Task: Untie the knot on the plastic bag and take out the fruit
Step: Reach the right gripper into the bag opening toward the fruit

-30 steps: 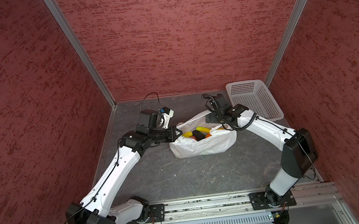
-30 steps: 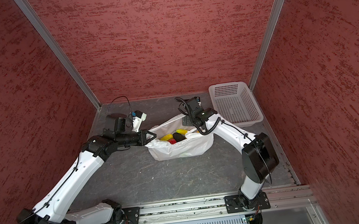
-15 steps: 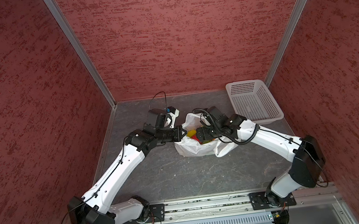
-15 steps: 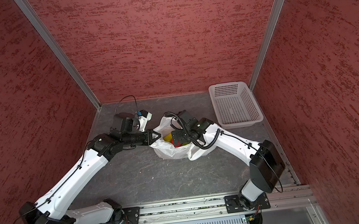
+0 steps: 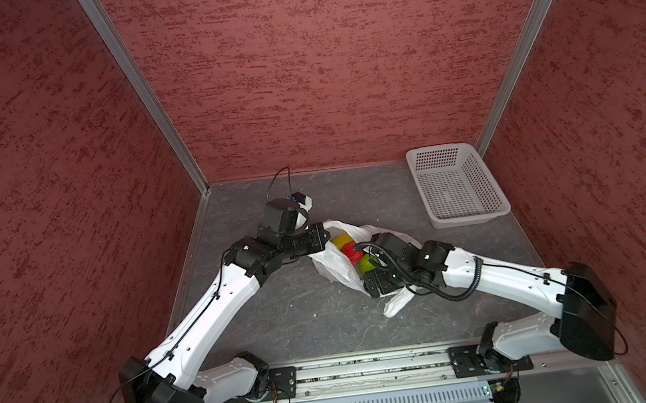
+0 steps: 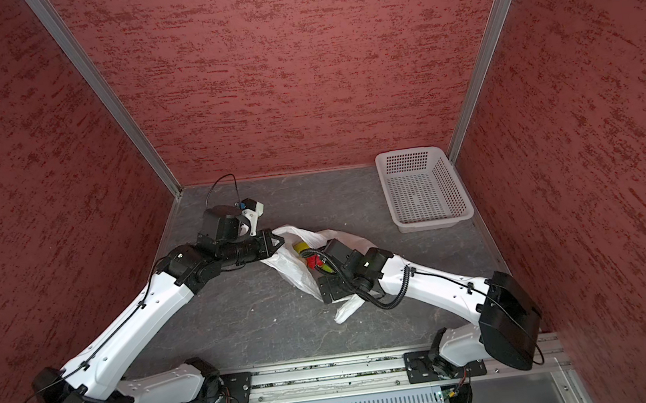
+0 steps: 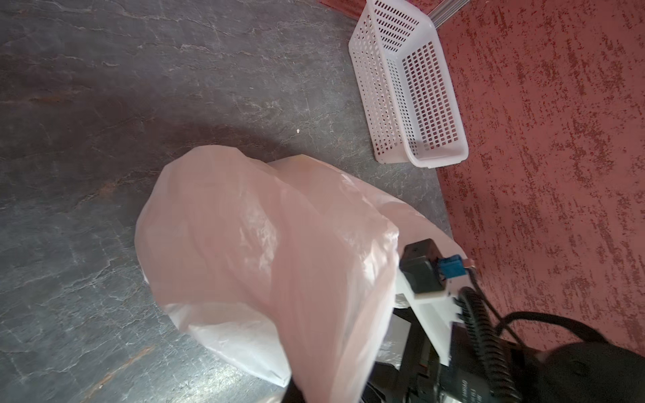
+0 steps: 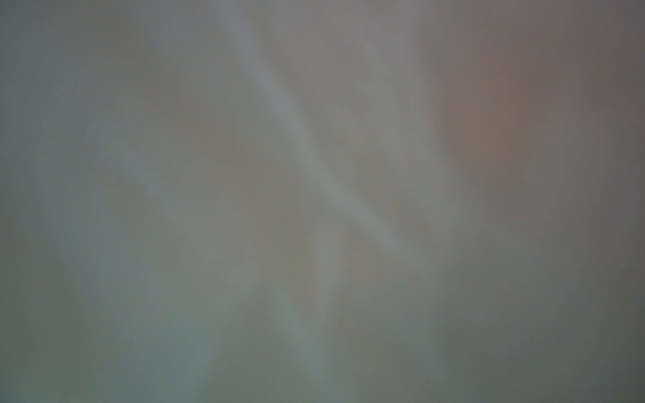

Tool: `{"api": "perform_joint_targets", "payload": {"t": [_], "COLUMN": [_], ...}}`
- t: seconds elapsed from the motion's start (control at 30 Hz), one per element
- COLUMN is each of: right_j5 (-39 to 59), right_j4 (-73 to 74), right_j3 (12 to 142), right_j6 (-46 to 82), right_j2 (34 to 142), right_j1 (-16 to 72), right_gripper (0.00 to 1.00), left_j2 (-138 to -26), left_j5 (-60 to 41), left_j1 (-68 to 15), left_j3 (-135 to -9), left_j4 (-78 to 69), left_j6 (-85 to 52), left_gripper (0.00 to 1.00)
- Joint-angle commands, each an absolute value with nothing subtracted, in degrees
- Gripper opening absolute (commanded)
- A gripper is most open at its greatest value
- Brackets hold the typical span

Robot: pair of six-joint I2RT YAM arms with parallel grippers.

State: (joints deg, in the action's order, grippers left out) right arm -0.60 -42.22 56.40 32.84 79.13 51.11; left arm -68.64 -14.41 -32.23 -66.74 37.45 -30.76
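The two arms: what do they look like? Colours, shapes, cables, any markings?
The left arm and the right arm have smooth white shells, black joints and a bulky black elbow. A thin black cable runs along each; a coiled black one loops at the right wrist. The left gripper is black. No markings are readable.

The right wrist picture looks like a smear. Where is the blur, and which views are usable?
Right wrist view: only grey-green haze with pale streaks, nothing identifiable. Left wrist view: basket and table sharp, plastic bag blurred near the camera. Both top views: sharp, evenly lit, fruit colours clear.
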Motion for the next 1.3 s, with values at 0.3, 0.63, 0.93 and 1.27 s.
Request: {"api": "perform_joint_targets", "payload": {"t": [0.3, 0.63, 0.93, 1.27], "right_j5": [-8.17, -4.89, 10.78, -1.71], "right_j4": [-42.89, -42.37, -39.11, -45.19], "right_j3": [66.22, 63.05, 66.76, 75.05], "right_j6": [26.0, 21.28, 18.86, 19.88], "right_j2": [77.59, 80.1, 86.0, 90.4], "right_j1": [56.79, 58.46, 49.53, 39.05], "right_gripper": [0.99, 0.98, 0.98, 0.98], "left_j2": [-69.91, -70.76, -65.4, -60.59], "left_j5": [-14.31, -20.59, -25.92, -24.37], "left_j1": [-32.11, -28.35, -31.3, -36.31], "left_j3": [-67.46, -71.46, -65.36, -59.23], "left_j4": [37.87, 37.98, 41.43, 47.0], "left_j6": [-29.98, -25.19, -20.46, -18.25], "left_gripper": [0.0, 0.0, 0.0, 0.0]}}
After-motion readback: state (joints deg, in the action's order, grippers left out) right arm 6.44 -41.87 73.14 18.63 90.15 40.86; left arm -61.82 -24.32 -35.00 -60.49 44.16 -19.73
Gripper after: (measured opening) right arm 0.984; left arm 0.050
